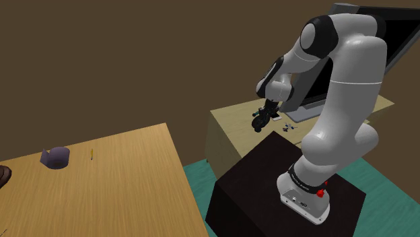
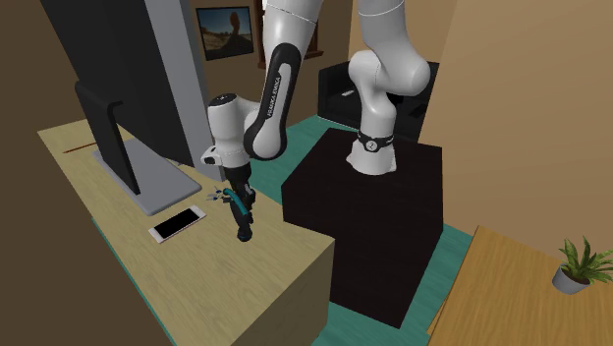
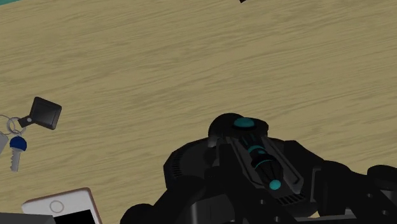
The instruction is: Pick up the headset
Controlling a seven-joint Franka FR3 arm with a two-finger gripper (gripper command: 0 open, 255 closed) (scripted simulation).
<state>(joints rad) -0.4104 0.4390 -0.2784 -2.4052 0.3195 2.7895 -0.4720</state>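
**Headset pinched in the gripper, over the desk edge next to the stand**

**Shoulder view:** The arm (image 1: 343, 101) reaches from the stand (image 1: 249, 185) to the desk (image 1: 232, 124). The gripper (image 1: 268, 112) is closed on the black headset (image 1: 260, 122). The headset hangs under the gripper above the desktop edge nearest the stand, in front of the monitor (image 1: 377, 40). Small bits lie on the desktop just beside it, too small to name from this view. A separate wooden table (image 1: 121, 195) stands well apart. A purple object (image 1: 55, 157) sits near its far edge, with a thin yellow item (image 1: 91, 154) just beside it.

**Second exterior view:** This view resolves those bits.
- A white-rimmed phone (image 2: 178, 224) lies screen up just beside the monitor's grey base.
- The keys (image 2: 218, 194) lie between that base and the headset.
- The headset hangs upright from the fingers and shows teal accents. I cannot tell whether its lower end touches the desktop.
- Lettering runs along the arm's forearm link, too small to read.
- A framed picture (image 2: 228, 29) hangs on the back wall.
- A potted plant (image 2: 578, 267) stands on the corner of another tabletop.

**Wrist view:** The headset sits close to the camera, a black shell with a teal button and teal rings. The fingers are black on black and merge with it. The keys show a black fob and a blue-headed key. The phone's corner shows a round home button.
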